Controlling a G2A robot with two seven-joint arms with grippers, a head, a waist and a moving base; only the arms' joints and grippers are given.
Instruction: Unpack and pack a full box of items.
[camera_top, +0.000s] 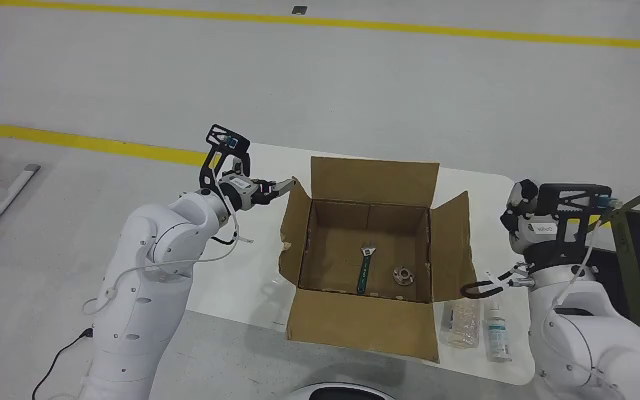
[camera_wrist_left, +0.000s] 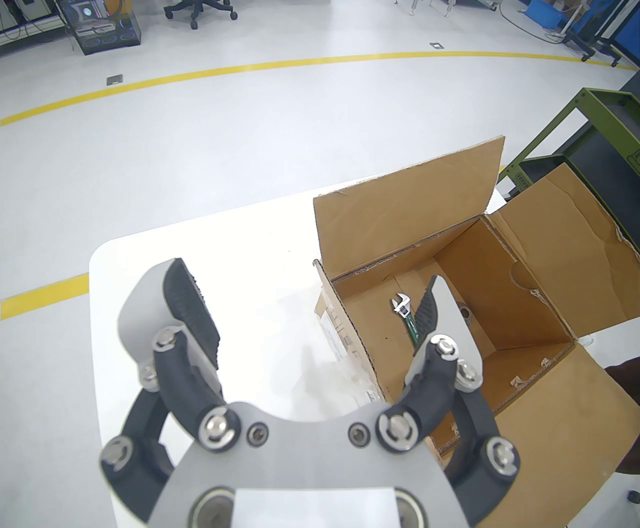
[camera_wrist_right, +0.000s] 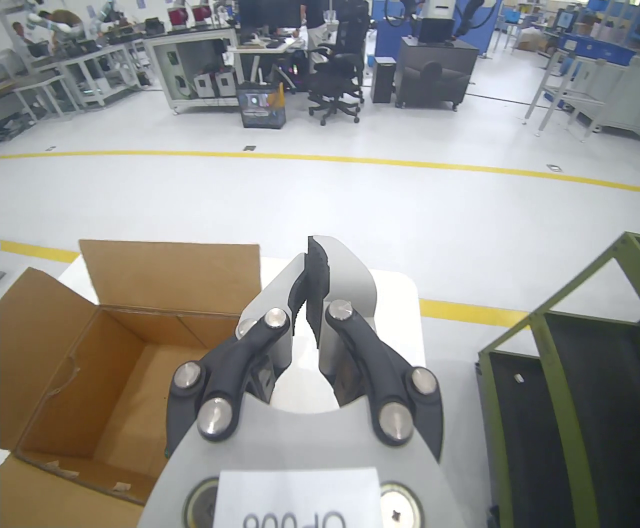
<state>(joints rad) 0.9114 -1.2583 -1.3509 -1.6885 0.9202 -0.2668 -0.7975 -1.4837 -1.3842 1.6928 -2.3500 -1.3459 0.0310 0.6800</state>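
Cardboard box (camera_top: 365, 322) stands open on the worktop (camera_top: 250, 272), wrench (camera_top: 366, 268) inside; left tool (camera_wrist_left: 307, 300) gapes empty beside it, right tool (camera_wrist_right: 314, 280) is pinched closed on nothing.

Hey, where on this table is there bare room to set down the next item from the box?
Looks bare: the table strip left of the box, by the open left end effector; also the box floor left of the wrench. Crowded: the near right corner, with clear bottles and a dark cable loop on the right arm.
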